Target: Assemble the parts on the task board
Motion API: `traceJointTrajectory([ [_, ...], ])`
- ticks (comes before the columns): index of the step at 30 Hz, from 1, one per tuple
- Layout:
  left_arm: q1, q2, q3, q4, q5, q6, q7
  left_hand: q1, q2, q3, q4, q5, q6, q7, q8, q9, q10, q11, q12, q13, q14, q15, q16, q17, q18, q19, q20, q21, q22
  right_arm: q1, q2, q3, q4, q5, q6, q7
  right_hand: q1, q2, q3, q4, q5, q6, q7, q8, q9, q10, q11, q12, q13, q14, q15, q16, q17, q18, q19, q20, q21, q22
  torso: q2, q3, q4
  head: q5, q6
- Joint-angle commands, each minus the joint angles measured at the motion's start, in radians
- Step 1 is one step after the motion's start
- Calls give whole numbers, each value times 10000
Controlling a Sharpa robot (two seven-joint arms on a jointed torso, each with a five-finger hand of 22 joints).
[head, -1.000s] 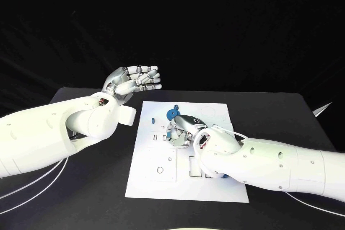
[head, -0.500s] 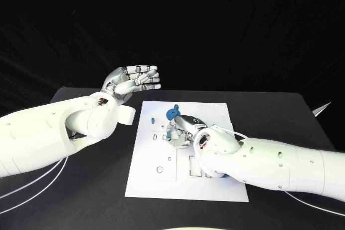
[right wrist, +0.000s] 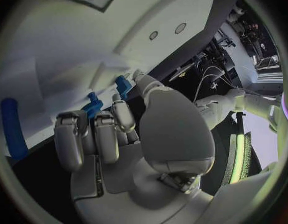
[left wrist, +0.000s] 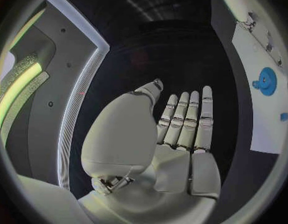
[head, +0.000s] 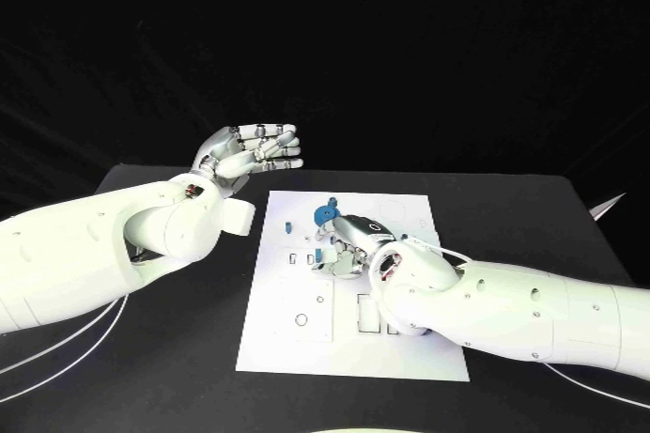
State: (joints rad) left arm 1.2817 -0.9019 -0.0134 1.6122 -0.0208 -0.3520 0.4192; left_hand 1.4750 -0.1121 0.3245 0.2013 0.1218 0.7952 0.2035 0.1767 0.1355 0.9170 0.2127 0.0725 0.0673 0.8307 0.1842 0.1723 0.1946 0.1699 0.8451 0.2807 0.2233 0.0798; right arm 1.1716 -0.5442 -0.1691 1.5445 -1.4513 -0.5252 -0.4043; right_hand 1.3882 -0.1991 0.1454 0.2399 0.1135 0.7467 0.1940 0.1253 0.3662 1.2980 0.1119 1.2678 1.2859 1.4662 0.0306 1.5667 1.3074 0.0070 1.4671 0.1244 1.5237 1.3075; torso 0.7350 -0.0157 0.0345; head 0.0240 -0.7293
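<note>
My arms are glossy white shells, fat and rounded, with small dark screw holes. My left hand (head: pixel 252 149) and right hand (head: pixel 347 238) are silver metal with segmented fingers. Thin white cables (head: pixel 61 344) loop off both arms.

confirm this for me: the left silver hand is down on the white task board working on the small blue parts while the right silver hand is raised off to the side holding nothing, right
The hands are swapped. In the head view the right silver hand is down on the white task board at the small blue parts, while the left silver hand is raised off to the side. The left wrist view shows it holding nothing.
</note>
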Motion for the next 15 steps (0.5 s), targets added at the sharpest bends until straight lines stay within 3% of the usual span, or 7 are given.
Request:
traceJointTrajectory([
  [1, 6, 10, 7, -89, -411, 175, -301, -94, -69, -3, 11, -49, 1, 543, 22, -11, -16, 15, -53, -9, 154, -50, 91, 96, 131, 162, -21, 85, 12, 42, -193, 18, 197, -385, -636, 375, 559, -148, -636, 563, -27, -1106, 109, -325, -539, 22, 39, 4, -43, 1046, 49, 41, 2634, 74, 796, 96, -35, 2215, -29, 9, -26, 24, 36],
  [4, 6, 28, 6, -202, -805, 192, -569, -268, -142, -126, 83, -52, 14, 515, 48, -6, 17, -42, -3, 12, 643, -182, 501, 351, 145, 558, -145, 331, 93, 118, -392, 45, 370, -203, -749, 610, 572, -163, -667, 565, -26, -1195, 111, -354, -584, 29, 41, 13, -41, 1046, 50, 41, 2634, 75, 795, 98, -37, 2213, -54, 15, -41, 35, 60],
  [6, 6, 56, 6, -319, -1172, 234, -844, -362, -186, -221, 149, -54, 49, 488, 79, 6, 200, -99, 102, 43, 883, -266, 772, 527, 144, 781, -233, 479, 145, 200, -604, 84, 542, 112, -832, 948, 683, 78, -526, 542, -25, -55, 81, -94, -137, 26, 20, 27, -51, 1046, 40, 41, 2634, 83, 782, 96, -64, 2192, -86, 23, -55, 44, 74],
  [10, 12, 144, 7, -609, -2204, 489, -1753, -486, -310, -492, 431, -29, 366, 175, 482, 219, 1151, -560, 954, 420, 2427, -880, 3234, 2124, 120, 2382, -980, 1908, 832, 496, -1245, 186, 947, 1564, -835, 2029, 752, 310, -324, 516, 88, 255, 37, 95, -116, -50, -18, 2, -103, 1020, 7, -4, 2546, 118, 722, 72, -190, 2092, -160, 29, -58, 8, 96],
  [12, 17, 196, 7, -740, -2800, 647, -2200, -457, -357, -526, 466, -35, 310, 121, 548, 277, 1254, -642, 1183, 545, 2618, -1051, 4000, 2652, 89, 2627, -1050, 2298, 1049, 671, -1564, 219, 1090, 2438, -714, 2448, 804, 425, -200, 488, 181, 464, -22, 255, -87, -118, -68, -26, -141, 986, -36, -64, 2429, 151, 666, 41, -308, 1999, -206, 41, -65, 20, 98],
  [14, 26, 265, 8, -888, -3493, 926, -2763, -594, -451, -719, 642, -58, 599, -116, 1106, 581, 1946, -981, 2329, 1221, 3712, -1394, 6289, 4094, 106, 3592, -1460, 3639, 1797, 891, -1942, 246, 1210, 3458, -500, 2832, 793, 490, -117, 480, 256, 619, -74, 416, -59, -153, -118, -27, -160, 972, -79, -91, 2381, 165, 642, 0, -362, 1958, -251, 47, -75, 23, 110],
  [15, 32, 306, 9, -966, -3866, 1113, -3093, -621, -535, -843, 688, -52, 694, -211, 1442, 793, 2029, -1188, 3063, 1728, 4166, -1509, 7973, 5693, 82, 3757, -1582, 4276, 2192, 1009, -2145, 257, 1254, 3971, -410, 2989, 775, 526, -93, 484, 274, 643, -85, 448, -55, -152, -126, -21, -158, 967, -89, -100, 2363, 169, 633, -8, -380, 1944, -277, 49, -86, 33, 126],
])
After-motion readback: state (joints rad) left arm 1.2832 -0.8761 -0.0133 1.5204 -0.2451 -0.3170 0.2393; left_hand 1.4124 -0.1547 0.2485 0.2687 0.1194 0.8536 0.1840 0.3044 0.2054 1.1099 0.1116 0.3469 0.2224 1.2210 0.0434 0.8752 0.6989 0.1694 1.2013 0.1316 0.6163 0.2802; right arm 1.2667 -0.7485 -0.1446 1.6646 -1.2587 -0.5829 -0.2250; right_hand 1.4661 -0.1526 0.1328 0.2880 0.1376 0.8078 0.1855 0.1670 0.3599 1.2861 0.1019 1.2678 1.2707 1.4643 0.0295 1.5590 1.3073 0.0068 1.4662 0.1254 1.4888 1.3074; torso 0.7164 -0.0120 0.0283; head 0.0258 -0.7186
